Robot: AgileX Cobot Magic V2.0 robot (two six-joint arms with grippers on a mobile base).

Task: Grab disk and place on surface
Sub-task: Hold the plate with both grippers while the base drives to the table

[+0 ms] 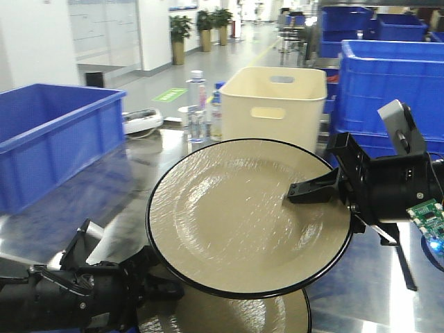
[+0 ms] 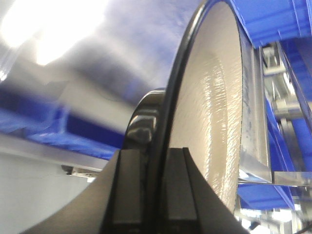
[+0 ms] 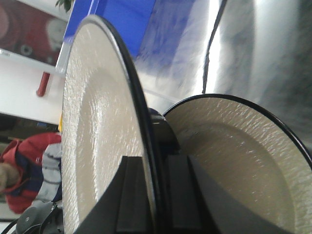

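The disk [image 1: 229,215] is a large beige plate with a black rim, held tilted in the air above the glossy dark surface [image 1: 90,215]. My right gripper [image 1: 305,191] is shut on its right rim, one finger lying on the plate's face. My left gripper [image 1: 154,276] is shut on the rim of a second, lower plate. The left wrist view shows the second plate edge-on between that gripper's [image 2: 156,195] fingers. From the right wrist, the disk [image 3: 97,122] also stands edge-on in the shut gripper [image 3: 156,195]. The second, similar plate [image 1: 229,312] [image 3: 234,161] is held above the surface by my left gripper.
A blue crate [image 1: 48,139] stands at the left. A cream bin [image 1: 281,104] and some bottles [image 1: 198,104] stand at the back. More blue crates [image 1: 388,83] are stacked at the right. A black tape line [image 3: 212,53] crosses the tabletop.
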